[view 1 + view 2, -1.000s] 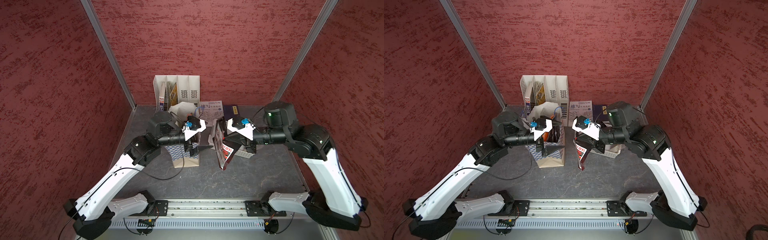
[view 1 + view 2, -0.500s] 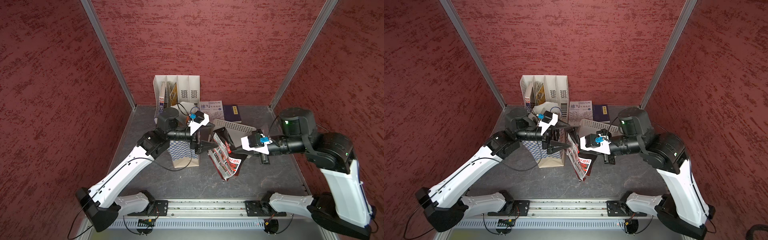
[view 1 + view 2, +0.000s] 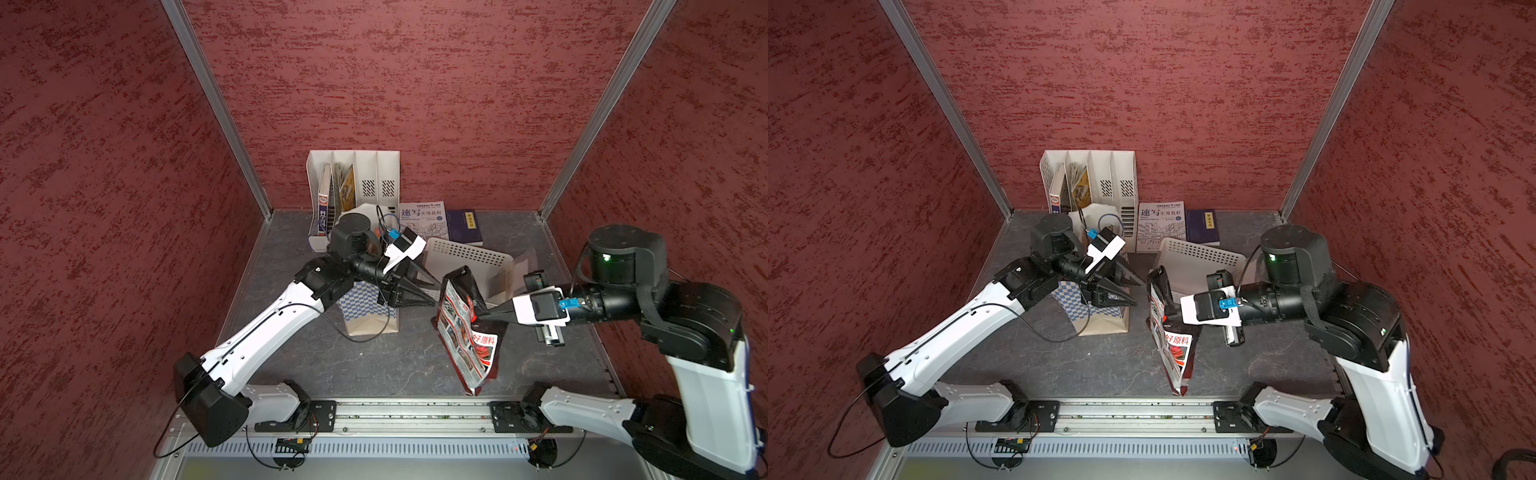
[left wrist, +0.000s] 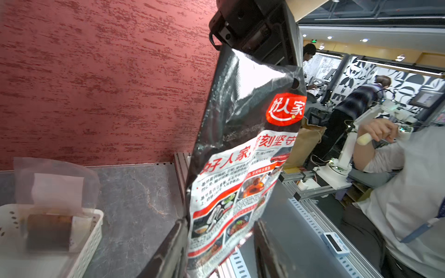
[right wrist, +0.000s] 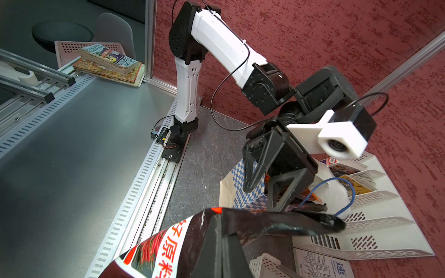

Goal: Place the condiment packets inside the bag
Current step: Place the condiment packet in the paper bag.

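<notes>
Right gripper (image 3: pixel 478 318) is clamped on the upper edge of the black packet (image 3: pixel 469 345), which hangs upright between both grippers. Left gripper (image 3: pixel 437 295) sits just beside the packet's other edge, jaws parted; I cannot tell whether they touch it. Bag (image 3: pixel 365 307) stands upright below the left gripper, basket (image 3: pixel 461 253) behind the packet.

A white slotted file holder (image 3: pixel 388 187) stands at the far wall (image 3: pixel 415 104), books (image 3: pixel 332 195) upright in its left slots. Right of it lie a white manual (image 3: pixel 422 220) and a dark blue book (image 3: pixel 464 226); a white perforated basket (image 3: pixel 465 257) sits just nearer.
</notes>
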Robot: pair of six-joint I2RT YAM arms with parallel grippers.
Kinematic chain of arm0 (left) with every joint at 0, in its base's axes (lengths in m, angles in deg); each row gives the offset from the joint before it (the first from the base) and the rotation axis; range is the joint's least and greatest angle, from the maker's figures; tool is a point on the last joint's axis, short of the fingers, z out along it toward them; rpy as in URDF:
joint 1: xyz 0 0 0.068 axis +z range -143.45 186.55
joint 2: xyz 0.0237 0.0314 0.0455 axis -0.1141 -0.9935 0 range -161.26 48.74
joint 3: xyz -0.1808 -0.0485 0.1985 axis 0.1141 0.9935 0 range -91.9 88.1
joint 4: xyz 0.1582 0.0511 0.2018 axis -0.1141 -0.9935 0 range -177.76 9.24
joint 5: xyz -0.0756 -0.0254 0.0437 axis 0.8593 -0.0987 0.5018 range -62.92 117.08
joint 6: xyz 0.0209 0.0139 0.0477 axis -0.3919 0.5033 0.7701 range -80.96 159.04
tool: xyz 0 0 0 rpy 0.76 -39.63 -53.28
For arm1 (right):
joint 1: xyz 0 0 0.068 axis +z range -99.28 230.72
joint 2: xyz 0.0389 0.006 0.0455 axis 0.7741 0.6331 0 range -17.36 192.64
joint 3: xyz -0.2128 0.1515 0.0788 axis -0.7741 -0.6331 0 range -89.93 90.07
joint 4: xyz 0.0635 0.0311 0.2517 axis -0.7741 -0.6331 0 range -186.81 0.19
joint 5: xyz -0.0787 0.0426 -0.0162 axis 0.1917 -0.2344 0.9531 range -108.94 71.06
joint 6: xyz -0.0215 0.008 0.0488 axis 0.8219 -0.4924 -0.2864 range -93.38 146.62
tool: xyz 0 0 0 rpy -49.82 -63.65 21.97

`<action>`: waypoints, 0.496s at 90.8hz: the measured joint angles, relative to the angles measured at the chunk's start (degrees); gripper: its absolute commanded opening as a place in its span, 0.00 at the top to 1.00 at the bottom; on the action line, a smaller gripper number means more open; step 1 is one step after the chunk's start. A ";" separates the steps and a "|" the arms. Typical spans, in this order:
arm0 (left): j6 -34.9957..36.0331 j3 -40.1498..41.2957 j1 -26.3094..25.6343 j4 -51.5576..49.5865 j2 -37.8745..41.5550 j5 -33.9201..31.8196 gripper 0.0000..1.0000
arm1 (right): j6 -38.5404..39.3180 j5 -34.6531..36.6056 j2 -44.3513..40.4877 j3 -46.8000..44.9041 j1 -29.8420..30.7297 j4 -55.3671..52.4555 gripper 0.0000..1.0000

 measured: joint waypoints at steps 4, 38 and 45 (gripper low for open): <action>-0.17 0.02 -0.48 0.07 -0.22 0.44 0.37 | 0.00 0.00 -0.24 -0.24 0.00 0.13 1.00; 0.50 0.02 -3.06 3.34 -2.91 3.04 0.36 | 0.02 -1.29 -0.31 -0.33 0.02 0.28 1.00; 0.50 0.02 -3.10 3.78 -3.54 3.19 0.40 | 0.02 -1.68 -0.33 -0.33 0.02 0.39 1.00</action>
